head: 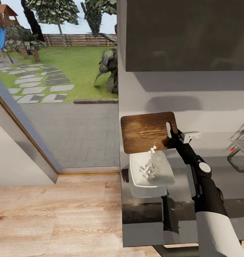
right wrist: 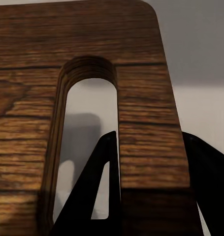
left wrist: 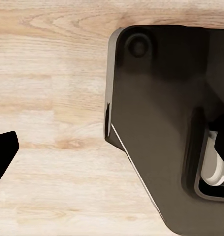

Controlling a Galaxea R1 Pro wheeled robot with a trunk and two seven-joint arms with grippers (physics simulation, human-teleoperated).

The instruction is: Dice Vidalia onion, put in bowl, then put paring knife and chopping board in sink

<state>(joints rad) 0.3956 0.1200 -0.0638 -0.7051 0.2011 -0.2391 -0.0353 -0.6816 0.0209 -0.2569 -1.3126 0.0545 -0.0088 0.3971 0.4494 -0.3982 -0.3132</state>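
Note:
My right gripper [head: 173, 137] is shut on the slot-handle end of the dark brown chopping board [head: 147, 131]. It holds the board tilted up above the white bowl [head: 134, 169] on the grey countertop [head: 147, 228]. Diced onion [head: 149, 171] lies heaped in the bowl, and a few pieces [head: 152, 149] are dropping off the board's lower edge. In the right wrist view the chopping board [right wrist: 87, 73] sits between my black fingers [right wrist: 99, 196]. A dark narrow shape [head: 167, 214] lies in front of the bowl; I cannot tell whether it is the paring knife. One black fingertip [left wrist: 4, 150] of my left gripper hangs over the wooden floor.
The sink's chrome tap with its red knob [head: 232, 148] stands at the counter's far right. A grey wall cabinet [head: 186, 34] hangs over the counter. Wooden floor [head: 54, 214] and a glass door to a paved yard lie to the left. The robot's dark base [left wrist: 161, 123] is under the left wrist.

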